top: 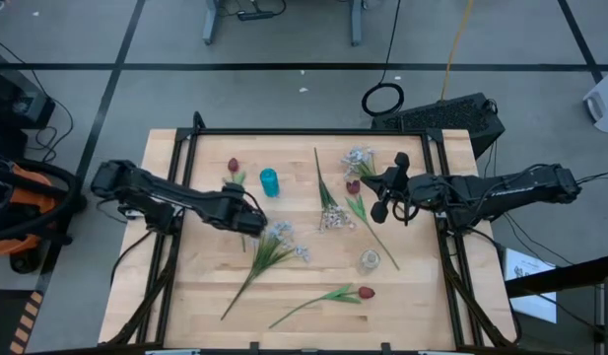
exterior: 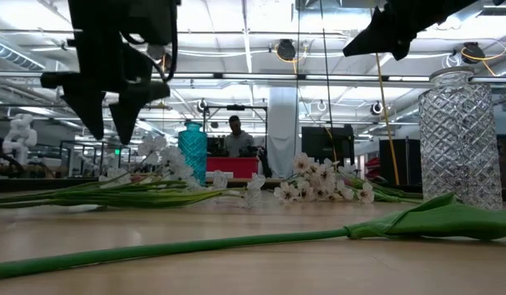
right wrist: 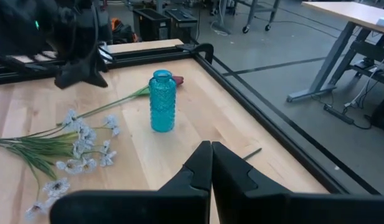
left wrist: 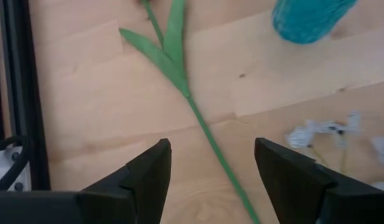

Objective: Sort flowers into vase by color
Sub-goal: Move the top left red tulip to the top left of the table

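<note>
A dark red tulip [top: 233, 165] lies on the table left of the teal vase [top: 270, 181], its green stem [left wrist: 207, 140] running toward the near edge. My left gripper [top: 250, 221] hovers open over that stem, pointing steeply down, one finger [left wrist: 151, 180] on each side and clear of it. A white spray [top: 281, 240] lies just right of it. Another red tulip [top: 365, 293] lies near the front edge. A clear glass vase [top: 370, 260] stands right of centre. My right gripper [right wrist: 210, 163] is shut, holds nothing, and hangs above the table's right part.
A second white spray [top: 332, 218], a third red tulip [top: 353, 186] and more white blossoms [top: 360, 158] lie under and beside my right arm. A black frame [top: 175, 227] borders the tabletop. Bare wood [top: 313, 266] lies between the front flowers. A person stands far behind the table.
</note>
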You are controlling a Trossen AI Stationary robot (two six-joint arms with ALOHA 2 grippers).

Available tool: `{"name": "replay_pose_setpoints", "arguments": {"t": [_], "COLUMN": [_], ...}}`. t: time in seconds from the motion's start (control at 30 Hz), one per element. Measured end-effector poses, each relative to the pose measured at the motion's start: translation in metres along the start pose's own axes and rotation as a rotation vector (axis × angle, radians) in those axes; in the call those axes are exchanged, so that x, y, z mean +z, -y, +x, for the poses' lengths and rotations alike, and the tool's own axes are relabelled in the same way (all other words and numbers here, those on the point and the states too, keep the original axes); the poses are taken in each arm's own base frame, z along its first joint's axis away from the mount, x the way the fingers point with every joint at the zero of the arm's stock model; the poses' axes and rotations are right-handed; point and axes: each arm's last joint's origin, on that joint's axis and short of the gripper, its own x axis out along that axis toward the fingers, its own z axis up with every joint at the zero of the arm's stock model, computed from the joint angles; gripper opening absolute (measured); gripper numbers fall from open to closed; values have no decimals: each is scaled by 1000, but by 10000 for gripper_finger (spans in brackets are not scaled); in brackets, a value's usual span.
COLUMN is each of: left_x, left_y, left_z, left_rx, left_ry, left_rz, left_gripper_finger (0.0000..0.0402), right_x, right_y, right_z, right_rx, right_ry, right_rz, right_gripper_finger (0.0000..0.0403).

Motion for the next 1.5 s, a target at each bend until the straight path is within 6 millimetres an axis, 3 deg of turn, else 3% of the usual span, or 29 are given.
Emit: {"name": "replay_pose_setpoints", "arguments": {"t": [0.27, 0.63, 1.0, 1.5], "left_x": [-6, -15, -4, 3], "left_y": [11, -4, -3, -2], "left_z": [22, 71, 80, 84], "left_rx": [93, 77, 52, 34], "left_ry": [-12, -41, -33, -34], "left_rz": [29, -49, -95, -143], "left_gripper_finger": [237, 237, 232, 79], "right_x": [0, 0, 2, 3], "right_y": [0, 0, 0, -1], "right_z": [0, 0, 0, 0], "right_rx": [0, 0, 3, 7], "right_ry": [-1, -1, 15, 24], "right_rz": [1, 1, 11, 16], "right_gripper_finger": [0, 0, 0, 0]}}
